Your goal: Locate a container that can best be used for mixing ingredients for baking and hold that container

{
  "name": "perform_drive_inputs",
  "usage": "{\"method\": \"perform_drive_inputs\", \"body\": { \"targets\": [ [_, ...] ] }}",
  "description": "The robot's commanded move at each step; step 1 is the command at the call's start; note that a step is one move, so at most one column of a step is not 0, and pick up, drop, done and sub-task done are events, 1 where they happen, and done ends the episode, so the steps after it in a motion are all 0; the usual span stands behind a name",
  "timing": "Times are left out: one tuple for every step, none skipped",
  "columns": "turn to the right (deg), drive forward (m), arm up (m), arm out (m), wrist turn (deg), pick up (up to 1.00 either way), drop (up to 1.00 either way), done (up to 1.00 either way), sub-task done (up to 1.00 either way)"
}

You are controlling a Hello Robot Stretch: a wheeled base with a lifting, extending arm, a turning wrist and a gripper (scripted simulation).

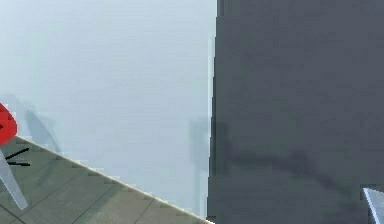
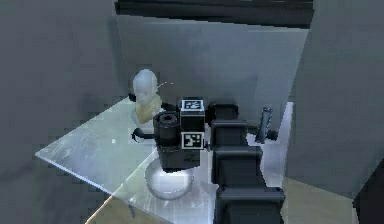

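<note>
While gripper (image 2: 165,150) hangs by white bowl (image 2: 168,183), grip can't be told

Fwd view: red chair (image 1: 6,125) at left edge on tiled floor (image 1: 70,195), pale wall (image 1: 120,80) mid-frame, dark wall (image 1: 300,100) on right half. Arm side view: pale table (image 2: 80,150) lower left, w/ pale bust (image 2: 147,90) on it, upper left of centre. Gripper at centre; bowl just below it in frame, on table. Fingers' spread & whether they hold anything: can't tell. Arm (image 2: 240,175) rises from bottom, right of centre. Small dark upright thing (image 2: 265,122) right of it.

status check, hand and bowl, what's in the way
hand at the white bowl on the pale table, can't tell if it holds anything. bust farther back on the table, apart from the bowl.
</note>
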Motion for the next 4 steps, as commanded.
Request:
{"method": "perform_drive_inputs", "body": {
  "targets": [
    [0.0, 0.00, -0.30, 0.00, 0.0, 0.00, 0.00, 0.00, 0.00],
    [0.0, 0.00, 0.00, 0.00, 0.0, 1.00, 0.00, 0.00, 0.00],
    [0.0, 0.00, 0.10, 0.00, 0.0, 0.00, 0.00, 0.00, 0.00],
    [0.0, 0.00, 0.00, 0.00, 0.0, 0.00, 0.00, 1.00, 0.00]
  ]
}}
